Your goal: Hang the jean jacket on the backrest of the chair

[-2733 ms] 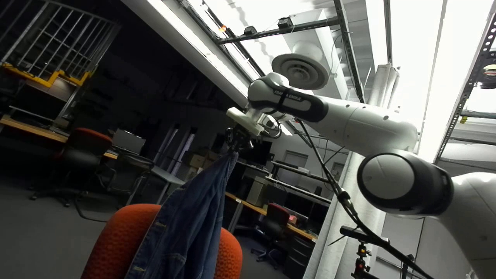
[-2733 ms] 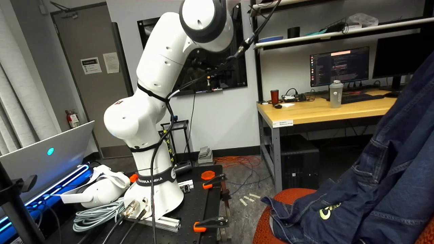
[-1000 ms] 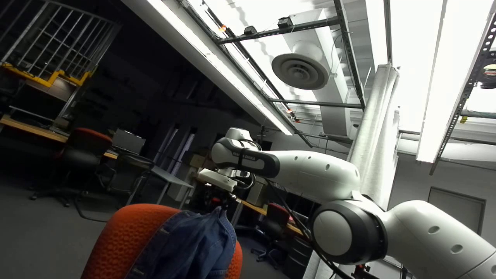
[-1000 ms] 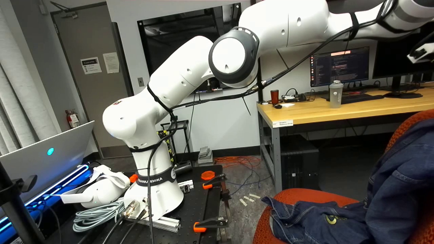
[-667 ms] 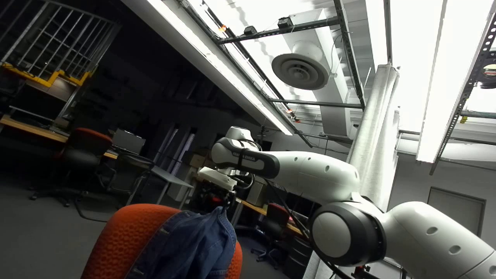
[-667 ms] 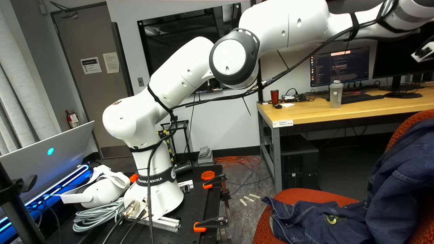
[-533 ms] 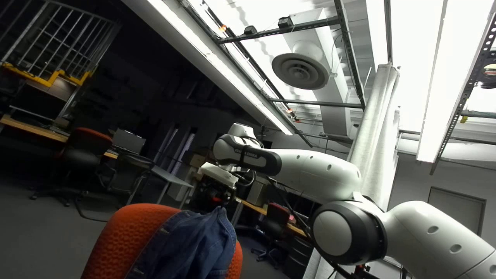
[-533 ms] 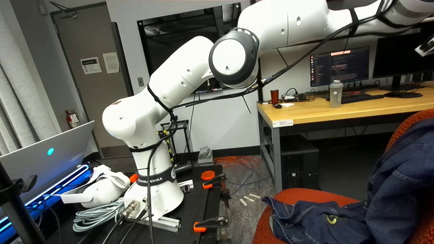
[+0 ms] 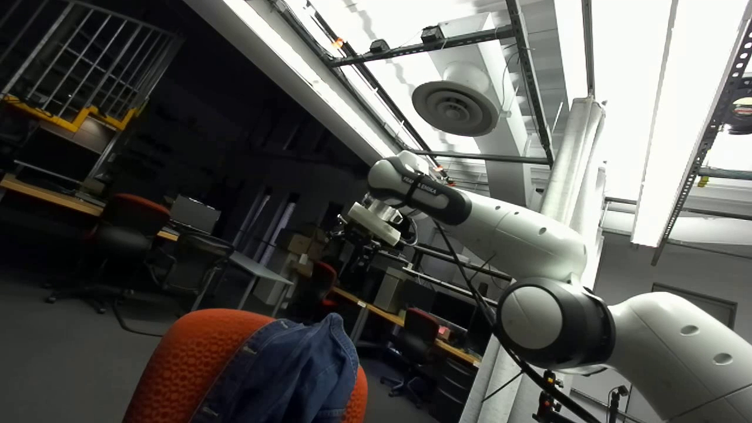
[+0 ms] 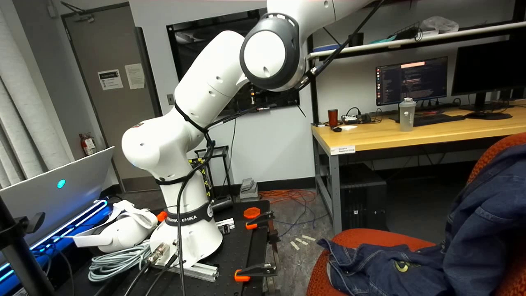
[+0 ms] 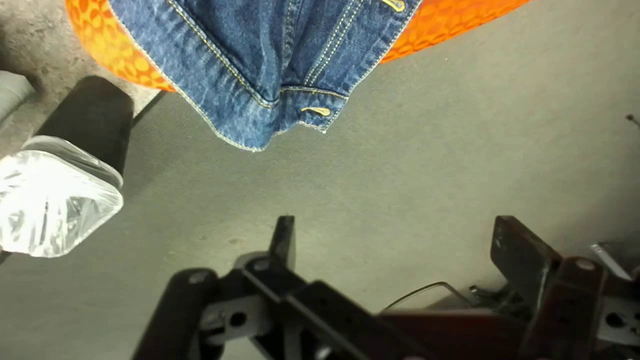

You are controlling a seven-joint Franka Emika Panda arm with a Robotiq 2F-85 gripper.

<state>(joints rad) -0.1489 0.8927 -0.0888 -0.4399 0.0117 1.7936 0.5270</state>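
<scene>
The jean jacket (image 9: pixel 296 367) lies draped over the top of the orange backrest (image 9: pixel 197 352), its peak standing slightly above the rim. In an exterior view the jacket (image 10: pixel 489 230) covers the front of the backrest (image 10: pixel 487 160) and spreads down onto the seat of the chair (image 10: pixel 370 238). From the wrist, a corner of the jacket (image 11: pixel 280 65) with yellow-stitched buttonholes overhangs the backrest's edge (image 11: pixel 450 27). My gripper (image 11: pixel 395 220) is open, its fingers wide apart with only floor seen between them. It is raised above the backrest, apart from the jacket.
A bin with a clear plastic liner (image 11: pixel 57 200) stands on the floor near the chair. A wooden desk (image 10: pixel 394 137) with monitors and a bottle (image 10: pixel 407 114) is at the back. Dark office chairs (image 9: pixel 132 229) stand further off.
Earlier my gripper held the jacket's top high above the backrest. It came down, let go, and has since risen away; the jacket has stayed draped where it was released.
</scene>
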